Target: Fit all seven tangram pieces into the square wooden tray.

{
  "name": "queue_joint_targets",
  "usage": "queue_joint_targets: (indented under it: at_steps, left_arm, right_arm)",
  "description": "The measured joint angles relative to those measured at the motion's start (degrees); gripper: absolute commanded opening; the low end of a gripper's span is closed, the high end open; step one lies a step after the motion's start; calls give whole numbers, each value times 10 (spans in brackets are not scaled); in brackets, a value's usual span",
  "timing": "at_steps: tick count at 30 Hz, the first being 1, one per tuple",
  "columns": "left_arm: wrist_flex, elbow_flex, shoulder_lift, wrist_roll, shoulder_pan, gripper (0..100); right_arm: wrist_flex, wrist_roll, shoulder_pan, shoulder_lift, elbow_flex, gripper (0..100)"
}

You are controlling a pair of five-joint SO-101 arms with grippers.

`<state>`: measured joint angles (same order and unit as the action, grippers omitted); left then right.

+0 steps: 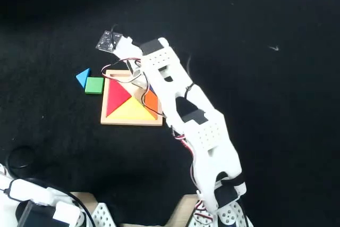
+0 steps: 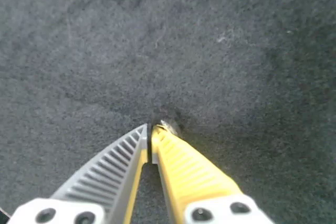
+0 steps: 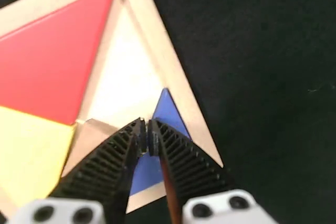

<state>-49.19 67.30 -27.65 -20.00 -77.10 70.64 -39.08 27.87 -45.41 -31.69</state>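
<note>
The square wooden tray (image 1: pixel 132 122) lies left of centre on the black cloth. It holds a red triangle (image 1: pixel 117 97), a yellow triangle (image 1: pixel 133 111) and an orange piece (image 1: pixel 152 101). My right gripper (image 3: pixel 146 132) is shut, its tips just over a blue piece (image 3: pixel 167 111) that lies against the tray rim (image 3: pixel 157 30) beside bare wood. In the high view the right gripper (image 1: pixel 139 74) is over the tray's far edge. A light blue triangle (image 1: pixel 83 77) and a green square (image 1: pixel 94 85) lie on the cloth left of the tray. My left gripper (image 2: pixel 151 129) is shut, empty, over bare cloth.
The right arm (image 1: pixel 196 126) stretches from the near edge across the tray's right side and hides part of it. The left arm (image 1: pixel 32 198) is folded at the near left corner. Black cloth covers the rest of the table.
</note>
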Motion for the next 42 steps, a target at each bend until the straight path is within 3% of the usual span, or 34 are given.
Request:
queue_joint_targets:
  at_steps: [9, 15, 21, 27, 32, 37, 42]
  left_arm:
    - [0, 0, 0, 0, 0, 30]
    - [0, 0, 0, 0, 0, 30]
    - [0, 0, 0, 6, 0, 30]
    - [-25, -9, 0, 17, 14, 30]
    - [-132, -105, 0, 17, 121, 30]
    - [-258, -255, 3, 47, 315, 34]
    - [-288, -369, 24, 125, 530, 236]
  right_arm:
    - [35, 1, 16, 2, -1, 10]
    - [45, 45, 16, 25, -2, 10]
    - [64, 72, 16, 152, 25, 10]
    - [55, 74, 1, 349, 176, 10]
    - [-3, 90, -49, 520, 353, 11]
    - [-77, 157, -120, 617, 549, 11]
    - [-160, 213, -155, 624, 692, 11]
